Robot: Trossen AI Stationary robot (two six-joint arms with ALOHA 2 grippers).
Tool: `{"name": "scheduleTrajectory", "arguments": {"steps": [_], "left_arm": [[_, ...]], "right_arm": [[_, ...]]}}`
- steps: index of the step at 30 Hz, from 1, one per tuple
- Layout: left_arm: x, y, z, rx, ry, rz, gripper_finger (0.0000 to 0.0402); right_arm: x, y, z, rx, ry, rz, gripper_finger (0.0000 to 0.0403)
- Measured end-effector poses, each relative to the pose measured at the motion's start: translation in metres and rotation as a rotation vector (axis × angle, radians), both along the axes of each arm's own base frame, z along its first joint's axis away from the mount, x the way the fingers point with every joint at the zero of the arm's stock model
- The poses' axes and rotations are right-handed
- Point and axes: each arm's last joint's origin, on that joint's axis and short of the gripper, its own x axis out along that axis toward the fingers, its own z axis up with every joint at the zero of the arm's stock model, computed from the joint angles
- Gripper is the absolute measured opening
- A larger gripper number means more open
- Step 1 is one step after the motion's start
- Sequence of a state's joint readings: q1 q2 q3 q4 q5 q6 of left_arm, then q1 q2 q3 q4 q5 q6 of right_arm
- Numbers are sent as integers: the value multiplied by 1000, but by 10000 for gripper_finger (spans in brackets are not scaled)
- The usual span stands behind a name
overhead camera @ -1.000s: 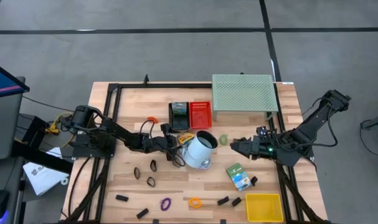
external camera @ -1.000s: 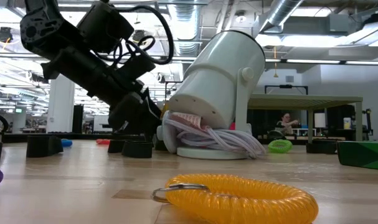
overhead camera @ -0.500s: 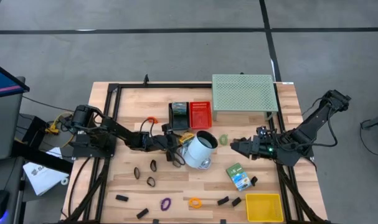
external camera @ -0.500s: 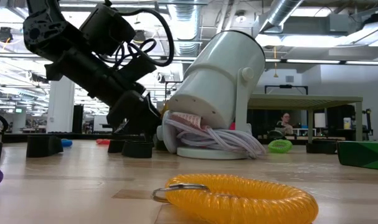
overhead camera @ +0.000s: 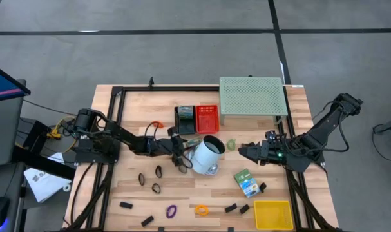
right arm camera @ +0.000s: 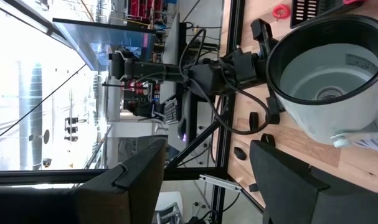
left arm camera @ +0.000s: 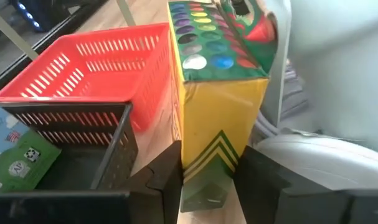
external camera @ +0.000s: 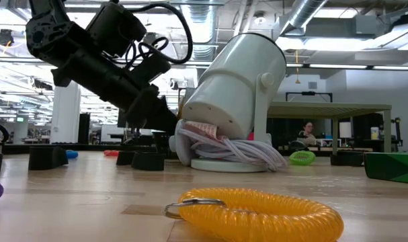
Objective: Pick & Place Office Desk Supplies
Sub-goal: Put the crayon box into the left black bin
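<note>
Two fingers of the left end effector (left arm camera: 207, 177) pinch a yellow-green crayon box (left arm camera: 215, 93); the right end effector (overhead camera: 241, 150) hangs open.

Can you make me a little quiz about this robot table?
1. True or false: the left gripper has its jaws on either side of the crayon box.
2. What colour is the basket beside the black one?
3. The white lamp lies: A) between the two arms B) inside the yellow bin.

Key: 1 true; 2 red; 3 A.
</note>
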State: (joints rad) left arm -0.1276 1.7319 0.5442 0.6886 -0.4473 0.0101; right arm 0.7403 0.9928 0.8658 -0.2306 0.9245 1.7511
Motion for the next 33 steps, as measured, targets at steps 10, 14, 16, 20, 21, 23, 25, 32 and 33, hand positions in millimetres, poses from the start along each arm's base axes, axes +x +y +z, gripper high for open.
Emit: {"name": "scheduleTrajectory", "arguments": {"steps": [10, 14, 16, 20, 21, 23, 25, 32, 33], "left_arm": [[-3, 17, 24, 23, -73, 96, 107], [-7, 26, 37, 24, -96, 127, 107], [-10, 29, 43, 26, -87, 140, 107], [-17, 32, 54, 11, -81, 118, 107], [-18, 31, 56, 7, -83, 110, 107], [-20, 31, 59, 1, -80, 97, 107], [-22, 31, 63, -2, -91, 91, 107], [-24, 32, 70, -3, -115, 99, 107], [-24, 32, 70, 0, -116, 103, 106]], "right_arm": [[0, 0, 0, -10, -2, 3, 230], [0, 0, 0, -11, -2, 3, 230], [0, 0, 0, -11, -2, 3, 230], [0, 0, 0, -16, 0, 4, 230], [0, 0, 0, -18, 0, 4, 230], [0, 0, 0, -22, -3, -8, 230], [0, 0, 0, -23, -4, -13, 230], [0, 0, 0, -25, -4, -13, 230], [0, -1, 0, -27, -3, -14, 230]]}}
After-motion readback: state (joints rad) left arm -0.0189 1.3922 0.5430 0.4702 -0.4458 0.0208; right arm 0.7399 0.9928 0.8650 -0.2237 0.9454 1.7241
